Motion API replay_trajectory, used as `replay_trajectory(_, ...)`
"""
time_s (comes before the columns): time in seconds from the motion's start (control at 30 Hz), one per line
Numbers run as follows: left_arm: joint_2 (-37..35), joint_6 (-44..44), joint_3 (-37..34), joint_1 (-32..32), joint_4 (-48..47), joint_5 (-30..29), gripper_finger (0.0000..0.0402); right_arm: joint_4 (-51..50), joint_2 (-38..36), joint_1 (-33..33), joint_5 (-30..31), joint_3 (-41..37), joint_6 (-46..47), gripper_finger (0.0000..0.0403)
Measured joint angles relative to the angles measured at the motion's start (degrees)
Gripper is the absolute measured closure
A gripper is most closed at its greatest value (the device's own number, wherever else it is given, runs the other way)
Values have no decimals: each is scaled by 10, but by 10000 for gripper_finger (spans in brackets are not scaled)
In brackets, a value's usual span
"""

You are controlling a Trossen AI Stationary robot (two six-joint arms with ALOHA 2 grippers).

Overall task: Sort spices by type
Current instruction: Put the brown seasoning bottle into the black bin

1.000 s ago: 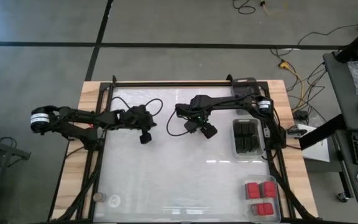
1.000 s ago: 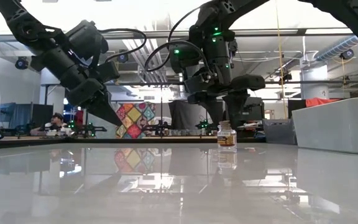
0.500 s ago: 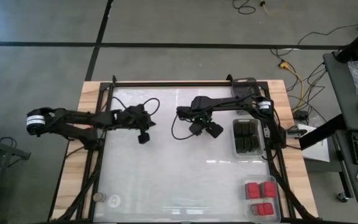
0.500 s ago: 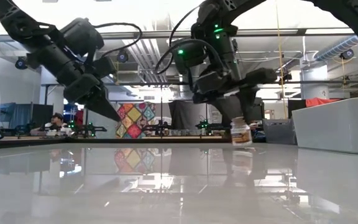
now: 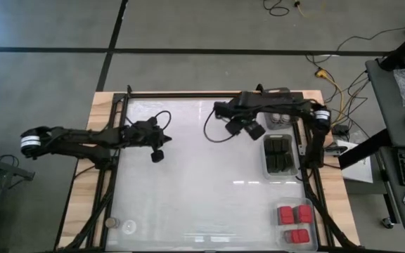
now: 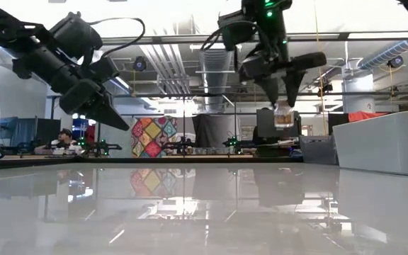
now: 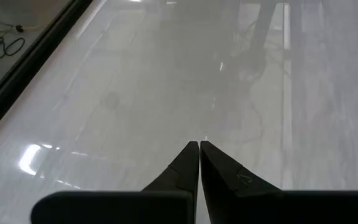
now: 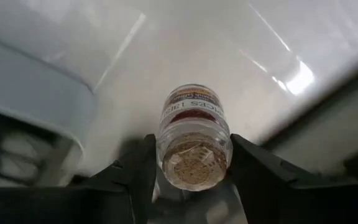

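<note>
A tiny round jar (image 8: 192, 134) with a brownish top and a red-and-white label hangs in the air over the table's far right part, and my right gripper (image 5: 254, 131) is shut on it. The low view shows the jar (image 6: 283, 117) below that gripper's fingers, well above the table. Black blocks lie in a clear tray (image 5: 278, 155) just right of it. Red blocks lie in another clear tray (image 5: 295, 223) at the near right corner. Two more small jars (image 5: 111, 223) stand at the near left corner. My left gripper (image 5: 157, 156) hovers shut and empty over the table's left half. My right gripper pinches the jar between its two fingers (image 8: 140, 169), on opposite sides of its upper part just below the brownish top (image 8: 193, 165). The fingers come from above, pointing steeply down. The jar hangs roughly upright below them, lifted clear of the table.
The glossy white tabletop (image 5: 202, 197) is bare in the middle and toward the near edge. A dark frame rail (image 5: 188, 94) runs along the far edge. In the low view the tray's pale wall (image 6: 384, 142) rises at the right.
My right gripper has lifted the jar off the table, where it stood upright. The jar tipped briefly as it left the surface. The gripper has carried it up and toward the table's far right. My left gripper has drawn back a little toward the left edge, still shut.
</note>
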Motion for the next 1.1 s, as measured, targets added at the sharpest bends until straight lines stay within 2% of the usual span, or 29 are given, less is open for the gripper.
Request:
replay_trajectory(0.1,-7,0,-5,0,-1,0,401,-1,-30,-27,32,-10,-6,223)
replay_trajectory(0.23,-9,2,-5,0,1,0,401,-1,-58,-74,41,-35,-30,232)
replay_trajectory(0.43,-9,9,-5,0,2,0,401,11,-62,-151,96,-76,-31,226)
replay_trajectory(0.77,-9,16,-5,0,0,0,401,38,-55,-261,95,-94,-105,233)
replay_trajectory(1.1,-8,17,-5,0,-3,0,401,40,13,-320,89,-98,-125,226)
